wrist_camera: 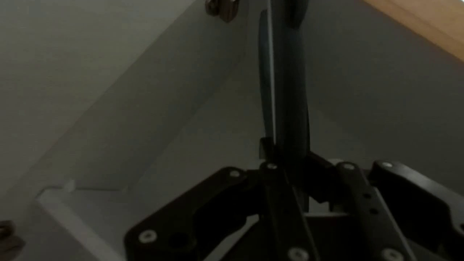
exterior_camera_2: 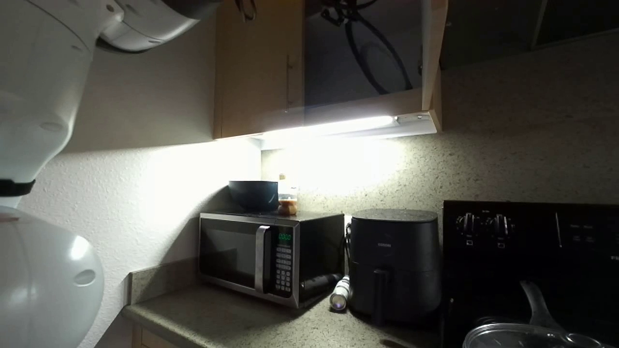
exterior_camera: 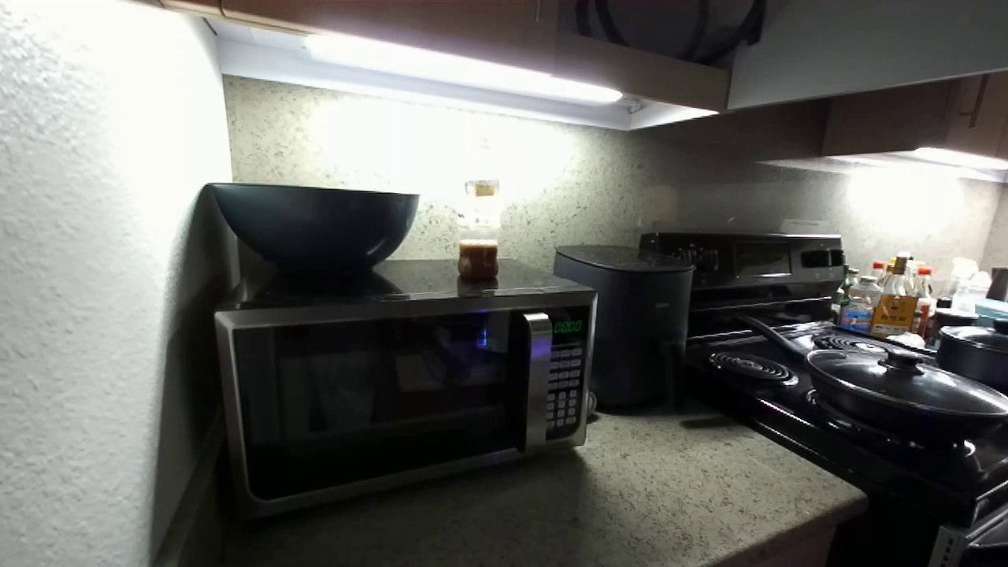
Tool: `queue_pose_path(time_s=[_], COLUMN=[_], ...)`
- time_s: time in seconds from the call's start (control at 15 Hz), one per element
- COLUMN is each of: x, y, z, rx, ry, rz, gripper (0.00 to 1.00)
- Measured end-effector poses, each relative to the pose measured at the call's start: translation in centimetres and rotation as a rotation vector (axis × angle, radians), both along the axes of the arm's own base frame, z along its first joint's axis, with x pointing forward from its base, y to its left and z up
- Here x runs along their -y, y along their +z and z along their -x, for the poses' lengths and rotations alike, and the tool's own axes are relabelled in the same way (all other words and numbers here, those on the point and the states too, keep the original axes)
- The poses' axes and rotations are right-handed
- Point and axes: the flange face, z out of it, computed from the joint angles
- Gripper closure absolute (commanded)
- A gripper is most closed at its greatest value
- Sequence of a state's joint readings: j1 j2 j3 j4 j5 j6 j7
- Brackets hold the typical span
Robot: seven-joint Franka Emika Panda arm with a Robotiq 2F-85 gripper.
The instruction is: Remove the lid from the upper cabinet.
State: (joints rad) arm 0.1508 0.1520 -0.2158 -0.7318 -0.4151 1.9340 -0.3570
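One large round lid (wrist_camera: 290, 98), dark-rimmed with a see-through centre, stands on edge in the open right-hand bay of the upper cabinet (exterior_camera_2: 261, 72); whether its lower rim rests on the cabinet cannot be determined. The gripper (wrist_camera: 289, 154) is clamped on the lid from both sides, as the wrist view shows. The cabinet's right door (exterior_camera_2: 434, 53) stands open, and a lit strip light (exterior_camera_2: 338, 127) runs along the underside. In an exterior view the white robot arm (exterior_camera_2: 48, 87) occupies the near left. Below the cabinet, a microwave (exterior_camera: 378, 402) stands at the left of the speckled countertop (exterior_camera: 669, 472), bearing a dark bowl (exterior_camera: 315, 224) on its left and a bottle (exterior_camera: 478, 261) with brown contents right of the bowl. A black air fryer (exterior_camera_2: 394, 266) stands right of the microwave. Farther right, a coil-burner stove (exterior_camera: 756, 260) carries a glass-lidded frying pan (exterior_camera: 906, 394).
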Motion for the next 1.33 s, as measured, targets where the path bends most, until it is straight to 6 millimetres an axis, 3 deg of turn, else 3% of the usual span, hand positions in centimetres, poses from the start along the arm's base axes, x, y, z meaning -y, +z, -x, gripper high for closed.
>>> queue_pose_path(time_s=[0.13,0.27,0.8,1.33], x=[0.3,0.6,-0.1,0.5], y=[1.4,0.9,0.3,2.4], z=[1.9,2.7,3.4,4.2], rx=[0.029,-0.04,-0.117,0.029], ry=[-0.025,-0.024,0.014,-0.092], rz=[-0.047,-0.125,-0.202,-0.176], gripper=[0.94,0.94,0.94,0.94])
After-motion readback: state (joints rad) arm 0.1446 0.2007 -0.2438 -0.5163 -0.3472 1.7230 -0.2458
